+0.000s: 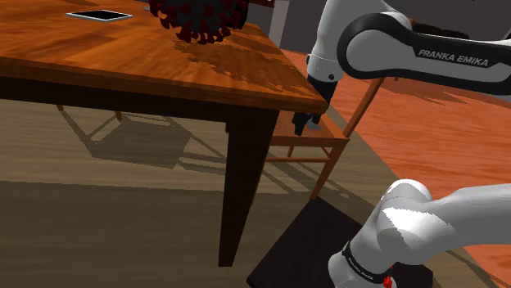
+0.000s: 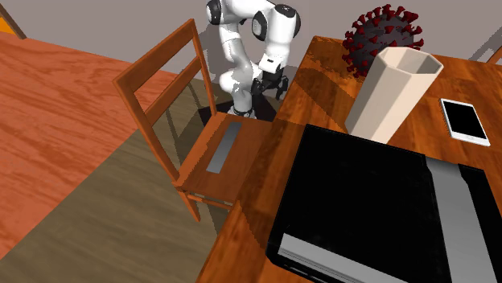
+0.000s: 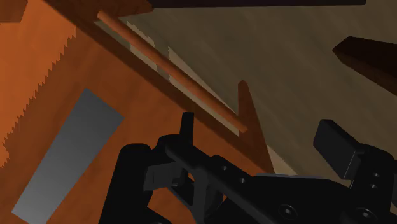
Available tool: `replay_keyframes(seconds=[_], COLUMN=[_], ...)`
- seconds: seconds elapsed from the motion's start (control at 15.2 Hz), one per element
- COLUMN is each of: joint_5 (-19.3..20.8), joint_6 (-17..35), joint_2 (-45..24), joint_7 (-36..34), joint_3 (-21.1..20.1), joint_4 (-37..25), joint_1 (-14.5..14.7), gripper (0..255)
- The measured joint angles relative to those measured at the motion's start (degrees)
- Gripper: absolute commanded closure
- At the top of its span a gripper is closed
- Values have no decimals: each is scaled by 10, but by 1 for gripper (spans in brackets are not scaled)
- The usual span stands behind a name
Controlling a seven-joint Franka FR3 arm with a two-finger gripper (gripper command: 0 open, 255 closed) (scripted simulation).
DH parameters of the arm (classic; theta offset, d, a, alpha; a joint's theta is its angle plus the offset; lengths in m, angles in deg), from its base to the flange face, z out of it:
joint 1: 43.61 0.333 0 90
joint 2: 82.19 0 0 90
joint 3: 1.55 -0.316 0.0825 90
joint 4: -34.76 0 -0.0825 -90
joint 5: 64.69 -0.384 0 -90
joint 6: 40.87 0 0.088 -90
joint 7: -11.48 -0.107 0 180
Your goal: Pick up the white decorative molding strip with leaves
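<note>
Presently, the gripper (image 2: 272, 87) hung with its fingers spread apart and nothing between them, close beside the worktop (image 2: 322, 88) edge, over the end of the wooden chair seat (image 2: 251, 157) nearest the stand. The molding strip (image 2: 224, 147) showed plain grey; it lay flat on that seat, running lengthwise away from the arm. In the wrist view the strip (image 3: 67, 156) sat below and off to one side of the gripper (image 3: 261, 137), clear of both fingers. On the worktop: a spiky dark-red ball (image 2: 382, 36) and a beige tube (image 2: 392, 92)
</note>
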Motion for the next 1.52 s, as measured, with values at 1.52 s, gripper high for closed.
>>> replay_keyframes(seconds=[1.52], joint_5=[-45], joint_6=[90], joint_2=[-278], joint_7=[16], joint_3=[194], joint_4=[-197], joint_1=[-115], gripper=[0])
